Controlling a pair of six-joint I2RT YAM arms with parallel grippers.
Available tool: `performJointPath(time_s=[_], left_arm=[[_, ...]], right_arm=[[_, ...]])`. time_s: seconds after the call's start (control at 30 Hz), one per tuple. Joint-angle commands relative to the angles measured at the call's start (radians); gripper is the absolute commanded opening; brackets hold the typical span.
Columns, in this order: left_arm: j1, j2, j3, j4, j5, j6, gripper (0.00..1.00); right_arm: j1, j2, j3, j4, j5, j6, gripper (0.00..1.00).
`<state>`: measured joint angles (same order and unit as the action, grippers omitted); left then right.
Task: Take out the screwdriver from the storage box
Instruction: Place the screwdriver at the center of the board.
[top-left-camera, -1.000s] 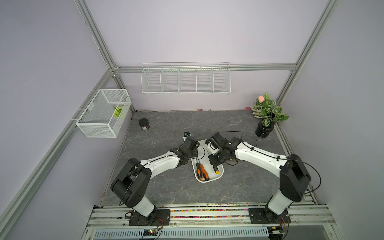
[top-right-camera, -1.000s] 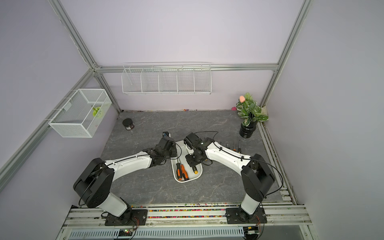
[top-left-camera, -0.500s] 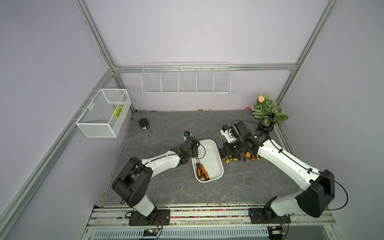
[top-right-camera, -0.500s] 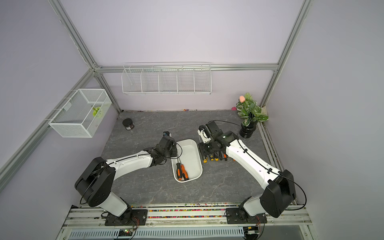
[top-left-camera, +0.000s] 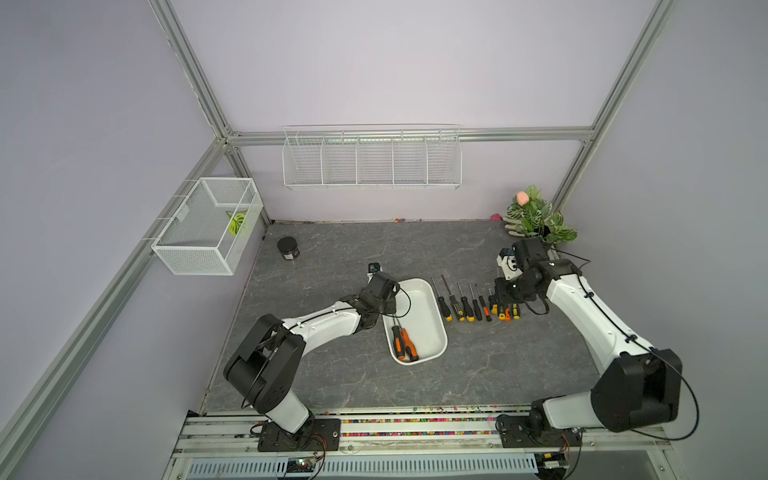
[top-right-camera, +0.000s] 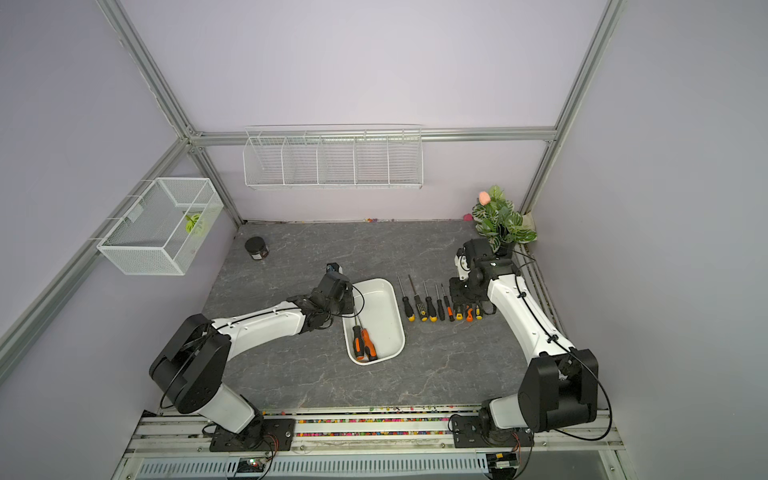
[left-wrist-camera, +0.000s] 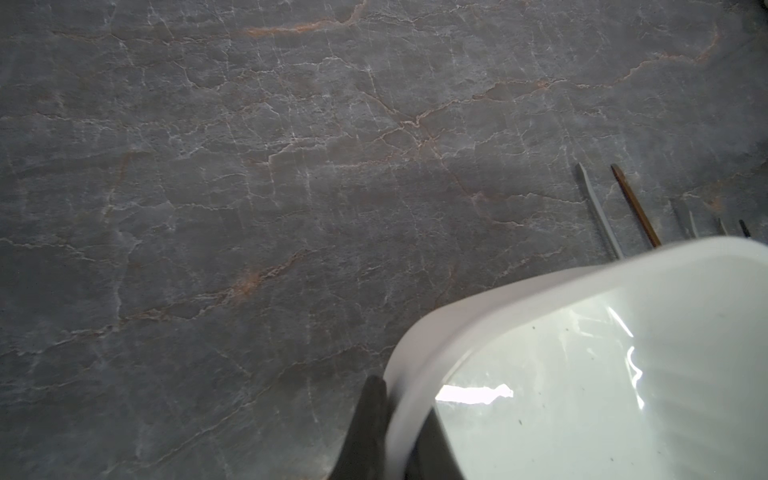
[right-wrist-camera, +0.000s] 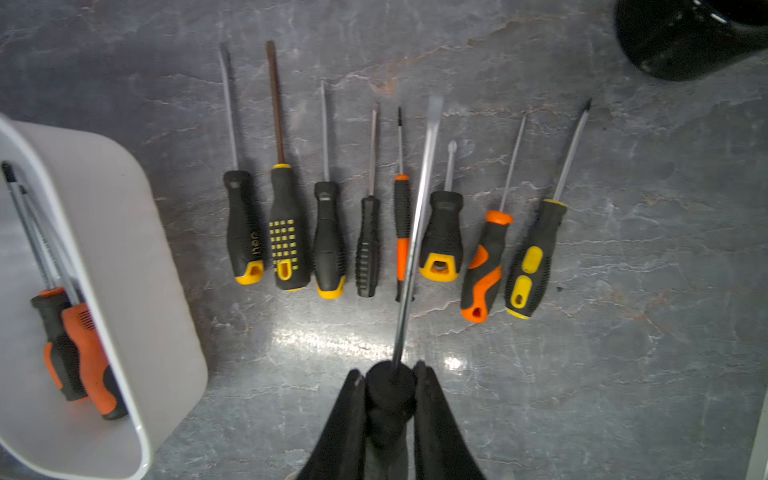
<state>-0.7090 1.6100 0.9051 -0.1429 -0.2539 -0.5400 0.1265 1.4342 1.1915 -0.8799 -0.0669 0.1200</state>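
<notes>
- The storage box (top-left-camera: 419, 305) is seen in both top views near the middle of the table (top-left-camera: 332, 374), between the two arms.
- Its rim is pinched by the left gripper (left-wrist-camera: 399, 419) — the jaws are clenched on the white wall, one finger outside and one inside, as the left wrist view shows.
- A black-handled screwdriver (right-wrist-camera: 415, 232) is grasped by the right gripper (right-wrist-camera: 390, 395), with the jaws closed on the handle and the long flat-tipped shaft pointed out over the row of screwdrivers (right-wrist-camera: 328, 241).
- That row (eight tools are counted in the right wrist view) is laid on the table just beside the box, handles toward the robot and shafts roughly parallel.
- The held tool is judged to be out of the box but not yet set down; it appears to hang above the row.
- Two orange-and-black screwdrivers (top-left-camera: 404, 343) are left inside the box at its near end, so the task is judged well advanced — one set-down and two more removals are left.
- Pale lettering (right-wrist-camera: 254, 245) is made out on the handle nearest the box and appears to read "deli"; no other writing can be read.
</notes>
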Motion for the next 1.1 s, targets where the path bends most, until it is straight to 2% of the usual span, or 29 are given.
performJointPath(time_s=[0.0,0.47,0.63,1.07], left_arm=[[-0.003,-0.019,0.006,-0.011,-0.019,0.038,0.0],[-0.004,-0.014,-0.018,0.029,-0.004,0.058,0.0],[-0.004,-0.019,-0.025,0.038,-0.002,0.061,0.0],[-0.004,-0.031,-0.037,0.047,0.002,0.054,0.0]], right_arm=[[-0.051,0.033,-0.009,0.021,0.017,-0.032,0.0],[-0.238,0.147,0.015,0.062,0.084,-0.039,0.0],[-0.268,0.206,0.032,0.084,0.141,-0.045,0.0],[-0.288,0.333,0.086,0.114,0.164,-0.064,0.0]])
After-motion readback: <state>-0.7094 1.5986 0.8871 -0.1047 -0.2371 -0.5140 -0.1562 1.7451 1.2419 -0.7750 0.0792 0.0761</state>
